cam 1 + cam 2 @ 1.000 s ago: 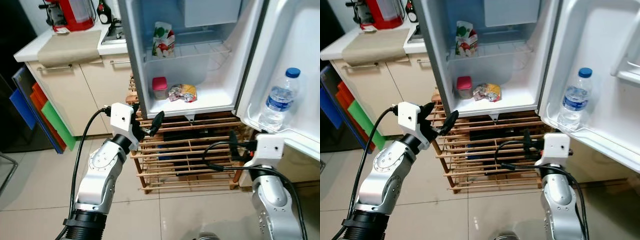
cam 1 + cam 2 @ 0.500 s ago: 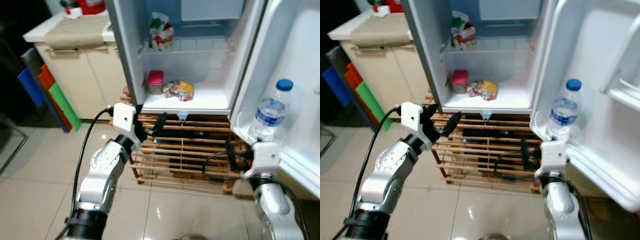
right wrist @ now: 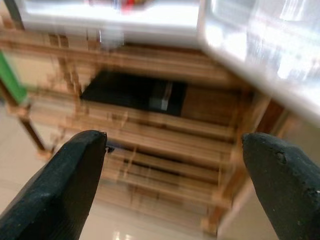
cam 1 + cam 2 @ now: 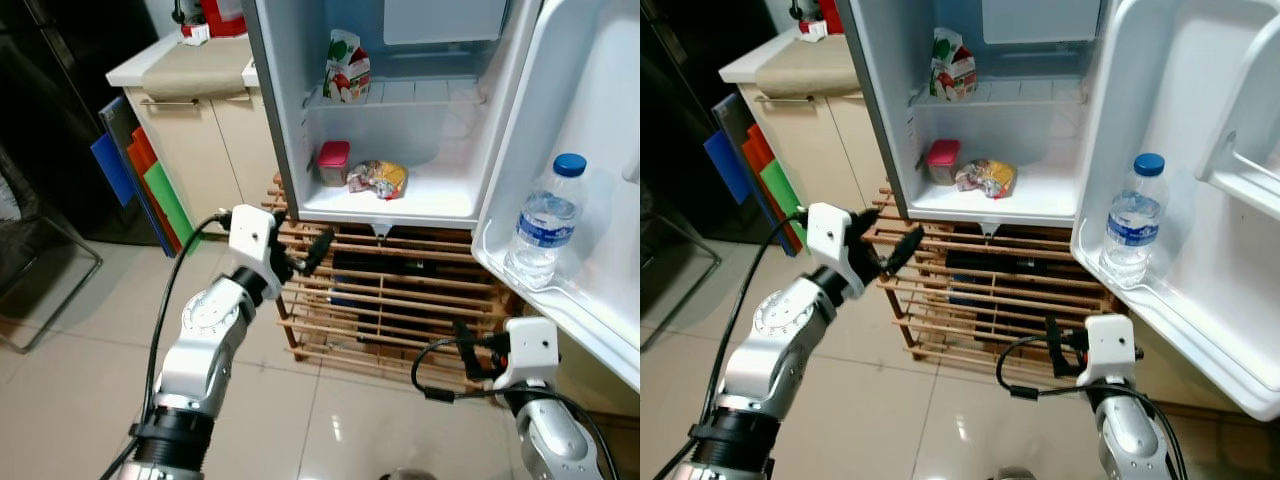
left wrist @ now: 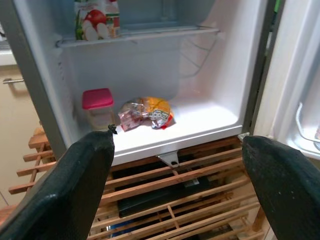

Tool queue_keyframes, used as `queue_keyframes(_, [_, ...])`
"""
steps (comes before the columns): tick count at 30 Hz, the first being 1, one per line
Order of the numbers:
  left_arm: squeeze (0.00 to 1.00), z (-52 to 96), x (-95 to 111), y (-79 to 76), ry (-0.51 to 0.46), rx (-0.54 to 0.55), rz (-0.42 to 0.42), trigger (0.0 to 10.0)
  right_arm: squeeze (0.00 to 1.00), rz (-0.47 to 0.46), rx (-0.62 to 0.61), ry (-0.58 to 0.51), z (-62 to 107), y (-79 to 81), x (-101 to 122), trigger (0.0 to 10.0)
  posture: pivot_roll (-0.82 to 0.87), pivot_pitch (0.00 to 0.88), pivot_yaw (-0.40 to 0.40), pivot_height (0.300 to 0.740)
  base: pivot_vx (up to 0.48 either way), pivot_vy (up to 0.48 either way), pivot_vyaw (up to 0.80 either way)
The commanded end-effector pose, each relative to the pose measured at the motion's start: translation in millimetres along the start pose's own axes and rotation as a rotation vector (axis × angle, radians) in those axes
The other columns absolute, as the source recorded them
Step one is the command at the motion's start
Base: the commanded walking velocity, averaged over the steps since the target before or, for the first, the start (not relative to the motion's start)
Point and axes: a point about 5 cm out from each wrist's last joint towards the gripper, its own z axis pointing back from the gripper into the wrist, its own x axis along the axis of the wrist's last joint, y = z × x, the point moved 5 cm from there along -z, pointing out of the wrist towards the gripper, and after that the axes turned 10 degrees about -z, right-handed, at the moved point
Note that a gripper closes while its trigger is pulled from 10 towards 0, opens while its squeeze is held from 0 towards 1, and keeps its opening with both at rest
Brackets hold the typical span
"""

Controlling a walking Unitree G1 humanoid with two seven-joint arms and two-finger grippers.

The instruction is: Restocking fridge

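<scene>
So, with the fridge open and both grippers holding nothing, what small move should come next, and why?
Probably back off and swing the right arm around the open door to shut it. Both the left gripper and the right gripper are open and empty, below the fridge in front of the wooden rack. The water bottle already stands in the door shelf.

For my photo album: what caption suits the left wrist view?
Open fingers frame a fridge shelf holding a pink-lidded jar and snack packet.

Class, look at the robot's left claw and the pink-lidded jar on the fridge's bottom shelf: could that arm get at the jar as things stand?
Probably yes. The left claw is open, held below the fridge floor, facing the pink-lidded jar; the door is wide open and nothing stands before the jar.
</scene>
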Motion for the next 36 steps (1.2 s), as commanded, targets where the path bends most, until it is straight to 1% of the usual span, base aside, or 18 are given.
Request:
queue_keyframes(1, [0.00,1.5,0,1.5,0.010,-0.004,-0.009,10.0,0.00,-0.011,-0.031,0.121,5.1,-8.6,-31,10.0,-0.22,0.000,0.130,0.740,-0.352,0.000,0.00])
queue_keyframes(2, [0.00,1.5,0,1.5,0.010,-0.004,-0.009,10.0,0.00,-0.011,-0.031,0.121,5.1,-8.6,-31,10.0,-0.22,0.000,0.130,0.740,-0.352,0.000,0.00])
queue_keyframes(4, [0.00,2.0,-2,-0.4,0.016,-0.014,-0.004,10.0,0.00,-0.005,-0.077,0.200,9.2,-22.1,-51,10.0,-0.22,0.000,0.130,0.740,-0.414,0.000,0.00])
queue_keyframes(5, [0.00,2.7,-4,-3.1,0.021,-0.031,0.003,10.0,0.00,0.016,-0.118,0.308,16.6,-37.8,-80,10.0,-0.22,0.000,0.129,0.740,-0.431,0.000,0.00])
queue_keyframes(6, [0.00,2.7,-4,-3.1,0.021,-0.031,0.003,10.0,0.00,0.016,-0.118,0.308,16.6,-37.8,-80,10.0,-0.22,0.000,0.129,0.740,-0.431,0.000,0.00])
queue_keyframes(7, [0.00,2.9,-5,-4.2,0.023,-0.038,0.004,10.0,0.00,0.029,-0.133,0.348,19.8,-43.7,-90,10.0,-0.22,0.000,0.129,0.740,-0.431,0.000,0.00])
queue_keyframes(10, [0.00,3.1,-5,-7.0,0.023,-0.056,-0.003,10.0,0.00,0.004,-0.203,0.444,29.5,-61.8,-118,10.0,-0.22,0.000,0.130,0.740,-0.425,0.000,0.00])
queue_keyframes(15, [0.00,2.3,-6,-7.5,0.026,-0.062,-0.004,10.0,0.00,0.025,-0.294,0.515,41.7,-84.0,-132,10.0,-0.23,0.000,0.136,0.740,-0.218,-0.048,0.00])
queue_keyframes(19, [0.00,0.9,-16,-2.4,0.071,-0.040,0.006,10.0,0.00,0.063,-0.383,0.572,51.3,-104.1,-140,10.0,-0.23,0.000,0.138,0.740,0.000,0.000,0.00])
queue_keyframes(21, [0.00,0.0,-22,3.9,0.095,-0.015,0.020,10.0,0.00,0.074,-0.465,0.565,54.9,-119.0,-137,10.0,-0.23,0.000,0.138,0.740,0.000,0.000,0.00])
queue_keyframes(23, [0.00,-2.1,-31,14.6,0.132,0.024,0.031,10.0,0.00,0.088,-0.619,0.497,58.7,-144.3,-122,10.0,-0.23,0.000,0.136,0.740,0.000,0.000,0.00])
queue_keyframes(24, [0.00,-2.6,-33,17.4,0.140,0.034,0.032,10.0,0.00,0.090,-0.658,0.475,59.7,-150.5,-117,10.0,-0.23,0.000,0.136,0.740,0.000,0.000,0.00])
queue_keyframes(25, [0.00,-4.3,-33,21.6,0.140,0.047,0.024,10.0,0.00,0.105,-0.688,0.414,56.1,-156.5,-105,10.0,-0.23,0.000,0.137,0.740,0.000,0.000,0.00])
queue_keyframes(29, [0.00,-9.2,-29,22.5,0.130,0.041,-0.021,10.0,0.00,0.129,-0.733,0.206,47.5,-167.6,-68,10.0,-0.24,0.000,0.142,0.740,0.000,0.000,0.00])
queue_keyframes(30, [0.00,-9.2,-29,22.5,0.130,0.041,-0.021,10.0,0.00,0.129,-0.733,0.206,47.5,-167.6,-68,10.0,-0.24,0.000,0.142,0.740,0.000,0.000,0.00])
queue_keyframes(31, [0.00,-10.2,-29,21.0,0.129,0.035,-0.023,10.0,0.00,0.151,-0.745,0.164,45.4,-168.9,-59,10.0,-0.24,0.000,0.144,0.740,0.000,0.000,0.00])
queue_keyframes(34, [0.00,-12.1,-29,16.3,0.122,0.022,-0.020,10.0,0.00,0.193,-0.793,0.016,34.7,-169.0,-23,10.0,-0.25,0.000,0.150,0.740,0.000,0.000,0.00])
queue_keyframes(36, [0.00,-13.0,-29,15.1,0.122,0.018,-0.015,10.0,0.00,0.242,-0.793,-0.105,25.6,-164.1,8,10.0,-0.25,0.000,0.152,0.740,0.000,0.000,0.00])
